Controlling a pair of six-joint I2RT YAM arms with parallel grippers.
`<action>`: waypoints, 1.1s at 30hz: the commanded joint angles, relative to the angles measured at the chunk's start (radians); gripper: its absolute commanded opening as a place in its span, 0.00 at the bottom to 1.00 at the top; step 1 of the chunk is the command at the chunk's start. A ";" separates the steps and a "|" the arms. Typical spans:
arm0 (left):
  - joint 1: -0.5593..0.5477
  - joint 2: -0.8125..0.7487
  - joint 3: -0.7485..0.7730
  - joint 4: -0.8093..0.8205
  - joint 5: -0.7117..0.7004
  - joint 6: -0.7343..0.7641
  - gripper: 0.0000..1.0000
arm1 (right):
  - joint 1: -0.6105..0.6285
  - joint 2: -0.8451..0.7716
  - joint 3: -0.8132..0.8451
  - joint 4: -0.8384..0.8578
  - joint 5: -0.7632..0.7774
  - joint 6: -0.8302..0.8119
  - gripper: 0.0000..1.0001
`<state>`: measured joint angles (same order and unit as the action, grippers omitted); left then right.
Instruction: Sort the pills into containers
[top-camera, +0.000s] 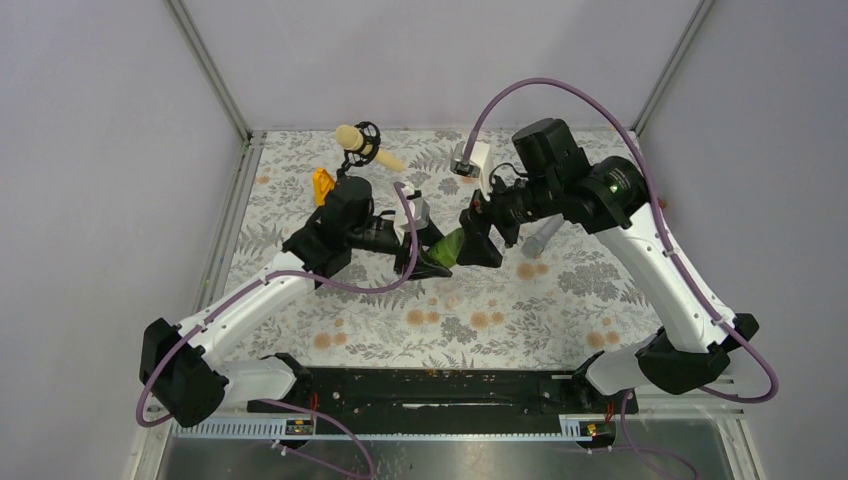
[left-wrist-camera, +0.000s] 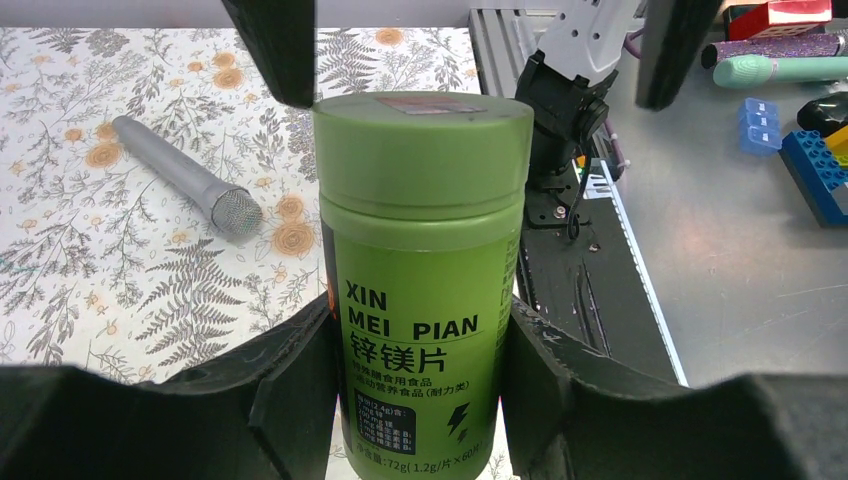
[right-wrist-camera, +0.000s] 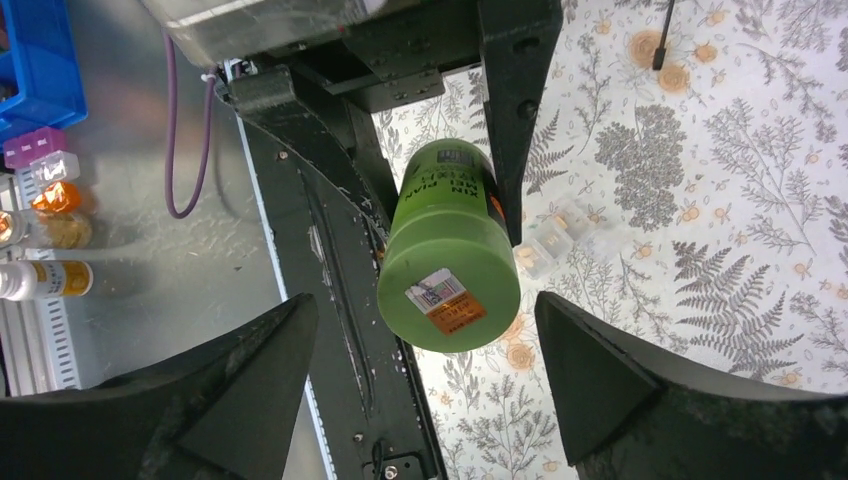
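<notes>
Right wrist: green bottle (right-wrist-camera: 448, 270) points cap-first toward camera.

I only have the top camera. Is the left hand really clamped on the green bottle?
Observer: Yes. The left wrist view shows the left hand pressing both sides of the green bottle.
Operator: And the right hand?
Observer: The right hand is open, a finger each side of the cap, not closed on it.
Operator: Where are the containers?
Observer: Right wrist view: small clear containers on the mat, beside the bottle.
</notes>
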<state>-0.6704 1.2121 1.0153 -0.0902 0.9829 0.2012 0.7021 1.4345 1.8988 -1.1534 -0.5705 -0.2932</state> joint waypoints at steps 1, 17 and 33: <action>-0.002 -0.031 0.045 0.086 0.059 -0.019 0.00 | 0.004 -0.027 -0.036 0.033 -0.038 -0.012 0.80; -0.003 -0.046 0.012 0.157 -0.152 -0.012 0.00 | 0.041 -0.170 -0.376 0.659 0.370 0.616 0.20; -0.001 -0.037 0.012 0.118 -0.179 0.018 0.00 | 0.075 -0.219 -0.337 0.617 0.522 0.634 0.92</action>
<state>-0.6693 1.2053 1.0073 -0.0200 0.7734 0.1925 0.7959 1.2499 1.5211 -0.5785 0.0574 0.4889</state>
